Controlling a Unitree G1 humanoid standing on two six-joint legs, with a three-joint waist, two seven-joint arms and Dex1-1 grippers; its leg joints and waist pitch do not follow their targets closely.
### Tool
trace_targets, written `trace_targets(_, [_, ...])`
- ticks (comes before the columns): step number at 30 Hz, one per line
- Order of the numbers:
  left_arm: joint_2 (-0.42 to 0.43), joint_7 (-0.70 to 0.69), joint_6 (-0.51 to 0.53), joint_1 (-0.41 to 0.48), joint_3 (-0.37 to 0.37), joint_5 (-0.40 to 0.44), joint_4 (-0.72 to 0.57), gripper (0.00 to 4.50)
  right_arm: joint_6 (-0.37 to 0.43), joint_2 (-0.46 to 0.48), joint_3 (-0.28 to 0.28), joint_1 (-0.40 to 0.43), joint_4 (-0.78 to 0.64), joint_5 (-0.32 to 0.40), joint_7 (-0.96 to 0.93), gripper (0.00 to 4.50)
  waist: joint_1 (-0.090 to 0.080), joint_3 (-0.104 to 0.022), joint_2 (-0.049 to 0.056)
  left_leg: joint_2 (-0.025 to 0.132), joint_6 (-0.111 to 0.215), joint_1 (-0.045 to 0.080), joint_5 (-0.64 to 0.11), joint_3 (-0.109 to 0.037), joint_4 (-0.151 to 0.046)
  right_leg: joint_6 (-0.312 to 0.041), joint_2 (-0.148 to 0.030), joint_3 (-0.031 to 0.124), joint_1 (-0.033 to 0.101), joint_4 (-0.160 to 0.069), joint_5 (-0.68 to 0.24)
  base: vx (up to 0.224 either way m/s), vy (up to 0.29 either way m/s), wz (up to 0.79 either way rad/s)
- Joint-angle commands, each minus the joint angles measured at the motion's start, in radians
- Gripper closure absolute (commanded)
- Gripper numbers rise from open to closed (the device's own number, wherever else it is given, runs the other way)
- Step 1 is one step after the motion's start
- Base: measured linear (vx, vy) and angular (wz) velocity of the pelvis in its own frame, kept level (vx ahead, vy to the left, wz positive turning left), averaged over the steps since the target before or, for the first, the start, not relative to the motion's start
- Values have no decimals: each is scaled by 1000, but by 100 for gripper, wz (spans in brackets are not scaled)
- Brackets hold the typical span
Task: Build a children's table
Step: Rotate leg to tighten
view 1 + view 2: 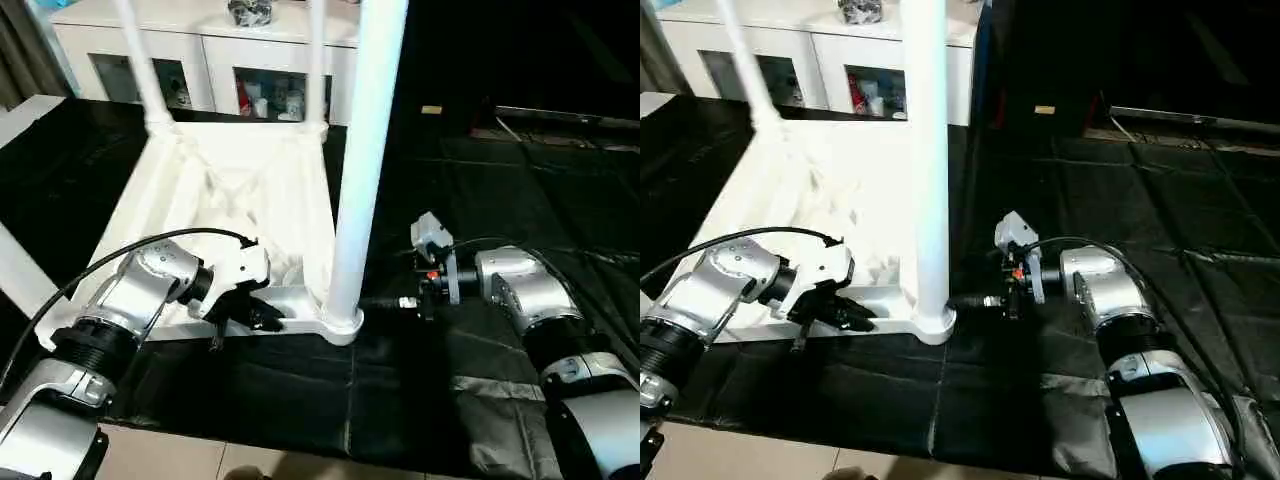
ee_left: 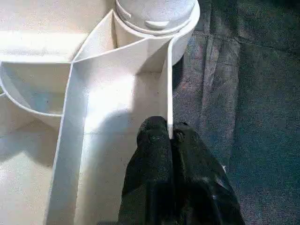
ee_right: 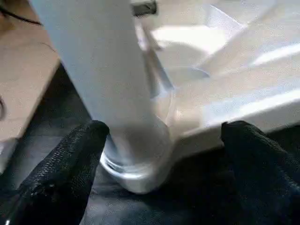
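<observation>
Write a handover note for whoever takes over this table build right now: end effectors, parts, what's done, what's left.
Left end effector: shut, pinching the near edge wall of the upside-down table top.
Right end effector: open, fingers on either side of the base of the near-right leg, not gripping it.
Done: that leg stands in its corner socket; two far legs stand in the far corners.
Left: the near-left corner is hidden, so check its leg, then turn the table upright.

Left gripper [image 1: 262, 316] pinched closed (fingers pressed together); right gripper [image 3: 161, 154] spread wide, pointing inward.
</observation>
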Motion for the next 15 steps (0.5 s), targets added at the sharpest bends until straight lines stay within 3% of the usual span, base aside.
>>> trace_targets(1, [-13, -39, -17, -6, -36, -4, -25, 450, 20, 6, -6, -27, -15, 42, 51, 59, -7, -71, -2, 40, 55, 13, -159, -8, -62, -197, -94, 61, 56, -70, -220, 0, 0, 0])
trace_targets(15, [-22, -23, -26, 1, -28, -1, -15, 450, 45, 42, 8, -25, -14, 62, 119, 173, -5, -72, -8, 41, 57, 13, -137, -7, -62, -190, -96, 61, 54, -67, -221, 0, 0, 0])
